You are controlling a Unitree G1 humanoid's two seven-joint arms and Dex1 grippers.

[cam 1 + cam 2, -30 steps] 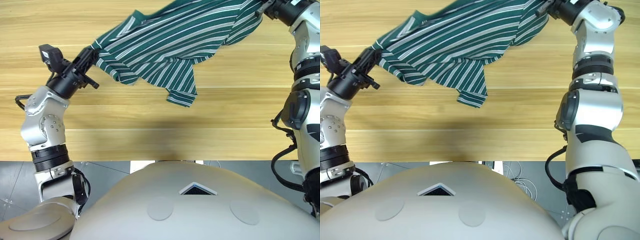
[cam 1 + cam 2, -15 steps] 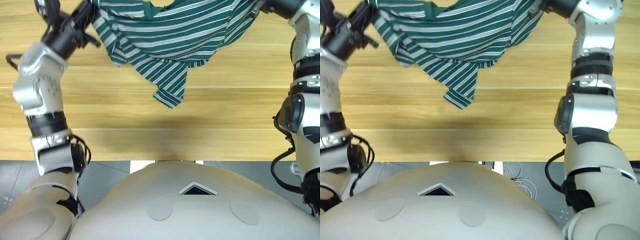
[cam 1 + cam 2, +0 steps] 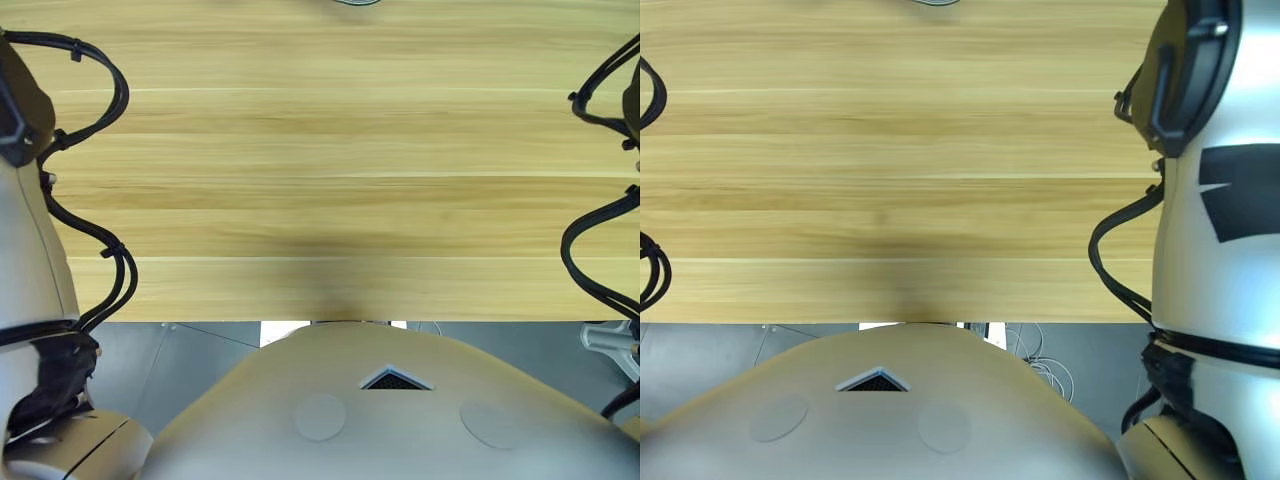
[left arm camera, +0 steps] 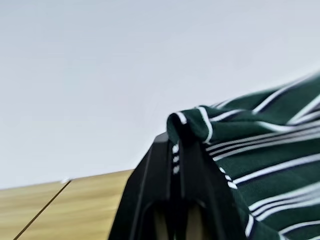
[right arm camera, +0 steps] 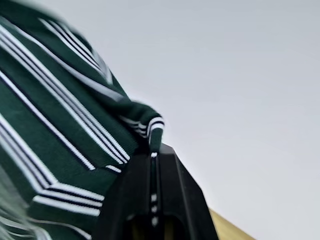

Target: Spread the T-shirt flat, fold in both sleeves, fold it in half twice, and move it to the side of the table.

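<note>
Green striped T-shirt [image 4: 270,150] is held up in the air above the wooden table [image 3: 320,150], one edge pinched tight in the left gripper [image 4: 176,152], another edge clamped in the right gripper [image 5: 153,167].

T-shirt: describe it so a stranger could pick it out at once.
Over the wooden table, the left pincer and right pincer are each shut on a bunched edge of cloth. That cloth is the T-shirt: dark green with thin white stripes, unlike the plain wood and pale wall behind.
</note>
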